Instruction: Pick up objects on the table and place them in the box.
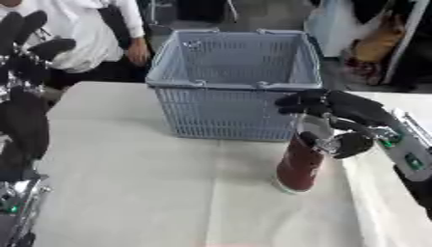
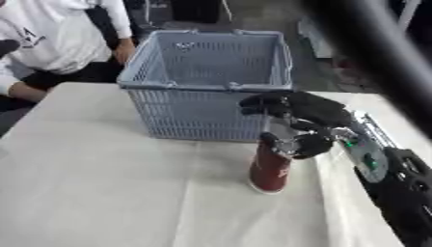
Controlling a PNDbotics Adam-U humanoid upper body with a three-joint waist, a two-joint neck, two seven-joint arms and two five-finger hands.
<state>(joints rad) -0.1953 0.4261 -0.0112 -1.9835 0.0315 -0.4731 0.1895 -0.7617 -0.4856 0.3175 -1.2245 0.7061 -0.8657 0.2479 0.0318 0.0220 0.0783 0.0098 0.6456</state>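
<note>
Right hand (image 1: 337, 120) around half-hidden maroon bottle (image 1: 300, 169)

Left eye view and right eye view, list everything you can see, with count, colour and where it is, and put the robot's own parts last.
basket: one, grey-blue plastic mesh, far middle of the table, upright.
bottle: one, dark red with a pale top, standing on the table just in front of the basket's right corner.
table: one, covered in off-white cloth, fills the lower part of both views.
right hand: one, black, fingers open and nearly straight about the bottle's upper part.
left hand: one, black, raised at the left edge of the left eye view, fingers up, holding nothing.
</note>
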